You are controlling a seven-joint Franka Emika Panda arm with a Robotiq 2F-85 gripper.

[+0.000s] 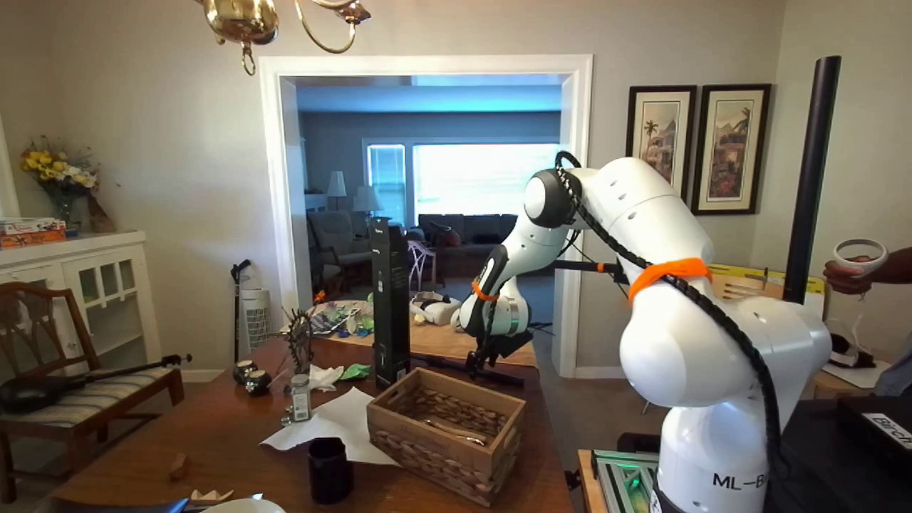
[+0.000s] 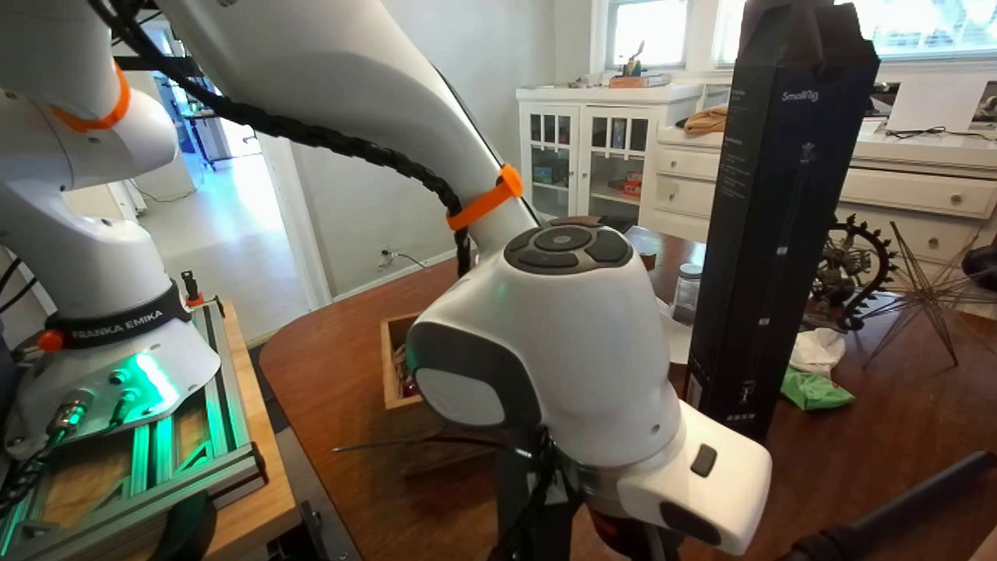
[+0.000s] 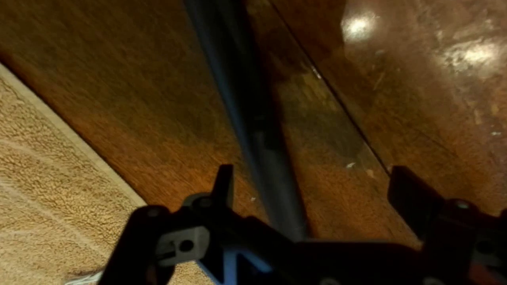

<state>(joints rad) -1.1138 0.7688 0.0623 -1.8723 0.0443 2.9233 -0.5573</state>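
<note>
In the wrist view my gripper (image 3: 311, 170) stands open above the brown wooden table (image 3: 150, 130). A long black pole (image 3: 253, 118) lies on the tabletop and runs through the space between the fingers, nearer the left one. Neither finger appears to touch it; the height gap cannot be judged. An exterior view has the gripper (image 1: 479, 362) pointing down near the table's far edge, by the dark pole (image 1: 502, 375). Part of the pole (image 2: 896, 502) shows at lower right in an exterior view, where the fingertips are out of sight below the white wrist.
A tall black box (image 1: 390, 306) stands upright close to the gripper. A wood-framed woven basket (image 1: 427, 445) sits nearer the arm's base. A black cup (image 1: 330, 474), glass jar (image 1: 301, 400), white paper (image 1: 338, 426) and green packet (image 2: 814, 388) are on the table.
</note>
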